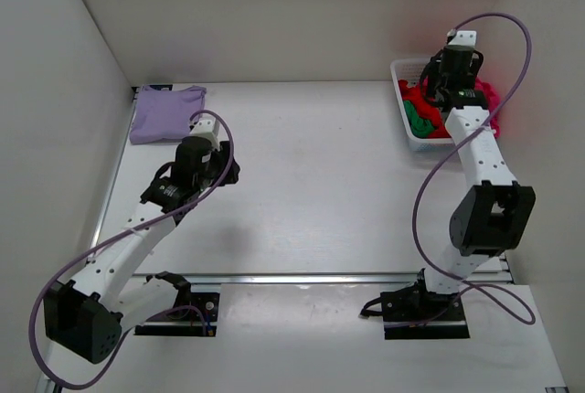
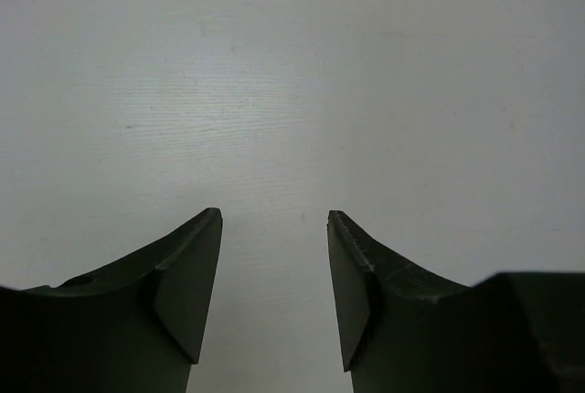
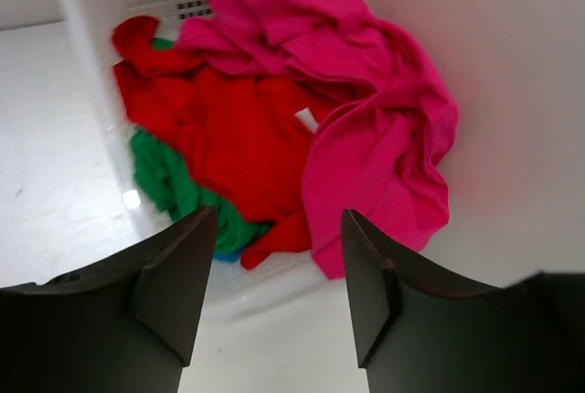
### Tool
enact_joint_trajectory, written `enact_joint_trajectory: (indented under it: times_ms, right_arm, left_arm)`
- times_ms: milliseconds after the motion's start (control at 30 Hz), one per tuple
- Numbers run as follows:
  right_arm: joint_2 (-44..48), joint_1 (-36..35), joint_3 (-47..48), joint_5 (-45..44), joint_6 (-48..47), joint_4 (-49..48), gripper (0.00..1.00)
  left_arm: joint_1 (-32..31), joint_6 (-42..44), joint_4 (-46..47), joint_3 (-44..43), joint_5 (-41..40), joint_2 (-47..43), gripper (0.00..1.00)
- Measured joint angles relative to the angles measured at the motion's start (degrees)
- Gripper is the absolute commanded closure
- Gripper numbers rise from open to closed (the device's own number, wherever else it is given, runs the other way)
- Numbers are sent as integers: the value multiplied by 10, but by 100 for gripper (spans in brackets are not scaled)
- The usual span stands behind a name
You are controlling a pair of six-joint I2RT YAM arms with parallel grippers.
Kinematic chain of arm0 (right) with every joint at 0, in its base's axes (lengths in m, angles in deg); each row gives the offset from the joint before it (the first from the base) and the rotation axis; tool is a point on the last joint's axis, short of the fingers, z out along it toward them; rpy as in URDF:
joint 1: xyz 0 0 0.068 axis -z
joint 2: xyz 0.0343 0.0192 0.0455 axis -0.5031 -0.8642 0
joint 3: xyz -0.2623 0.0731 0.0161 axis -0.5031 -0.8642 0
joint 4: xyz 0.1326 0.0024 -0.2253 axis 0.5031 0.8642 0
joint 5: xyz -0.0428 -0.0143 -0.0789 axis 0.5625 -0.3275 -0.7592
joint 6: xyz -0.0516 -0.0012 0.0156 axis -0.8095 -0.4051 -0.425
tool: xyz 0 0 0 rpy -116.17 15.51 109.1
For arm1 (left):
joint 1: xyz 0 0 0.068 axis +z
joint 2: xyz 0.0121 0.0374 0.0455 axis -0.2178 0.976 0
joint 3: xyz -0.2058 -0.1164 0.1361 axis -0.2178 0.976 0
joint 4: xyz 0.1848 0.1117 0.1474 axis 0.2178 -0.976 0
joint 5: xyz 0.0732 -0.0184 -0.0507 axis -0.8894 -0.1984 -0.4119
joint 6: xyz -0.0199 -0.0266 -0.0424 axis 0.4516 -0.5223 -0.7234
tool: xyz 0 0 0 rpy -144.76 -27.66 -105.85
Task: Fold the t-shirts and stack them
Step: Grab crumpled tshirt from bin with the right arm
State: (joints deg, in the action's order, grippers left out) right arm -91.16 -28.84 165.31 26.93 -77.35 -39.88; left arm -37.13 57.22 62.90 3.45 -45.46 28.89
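Seen from above, one white basket (image 1: 430, 146) is set at the far right of the table (image 1: 320, 183). At least four shirts are heaped in it: a red shirt (image 1: 422, 99), a green shirt (image 1: 420, 123), a blue shirt and a magenta shirt (image 1: 489, 96), the last spilled over the basket's right rim. One lavender shirt (image 1: 167, 113) is laid flat as a neat rectangle in the far left corner, well apart from the basket. At least five shirts are counted in all. The right arm (image 1: 475, 151) is stretched over the basket, and the left arm (image 1: 137, 228) is held near the lavender shirt.

In the left wrist view, the left gripper (image 2: 274, 219) is spread wide over the table surface and nothing is held.

In the right wrist view, the right gripper (image 3: 279, 219) is likewise spread wide and empty above the basket. There the red shirt is piled over the green one, and the magenta shirt is draped toward the wall (image 3: 512, 91).
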Motion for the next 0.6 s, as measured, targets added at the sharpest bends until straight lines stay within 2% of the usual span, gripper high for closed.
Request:
enact_joint_trajectory:
  times_ms: [33,100,133,333,400,433,467,500,567,600]
  right_arm:
    - [-17,8,5,-6,-1,-9,45]
    - [-56,21,22,-13,-6,-21,35]
    - [-75,27,34,-15,-9,-24,24]
    - [-228,61,180,-25,-12,6,25]
    - [-265,70,222,-30,-10,25,29]
    - [-281,74,239,-34,-9,36,39]
    - [-295,78,255,-39,-10,49,58]
    - [-308,79,266,-45,-11,59,62]
    - [-322,85,276,-55,-3,80,91]
    - [-326,87,276,-58,1,91,94]
  left_arm:
    - [0,1,0,2,2,1,39]
    - [-1,3,0,5,4,1,38]
    - [-2,5,2,5,6,1,38]
    - [-9,13,19,6,8,0,38]
    - [-11,14,29,13,9,-1,38]
    - [-10,14,30,17,10,-2,38]
    - [-9,15,31,23,11,-3,38]
    - [-8,15,30,28,12,-3,38]
    - [-7,17,28,35,12,-4,38]
    - [-7,17,26,36,12,-4,38]
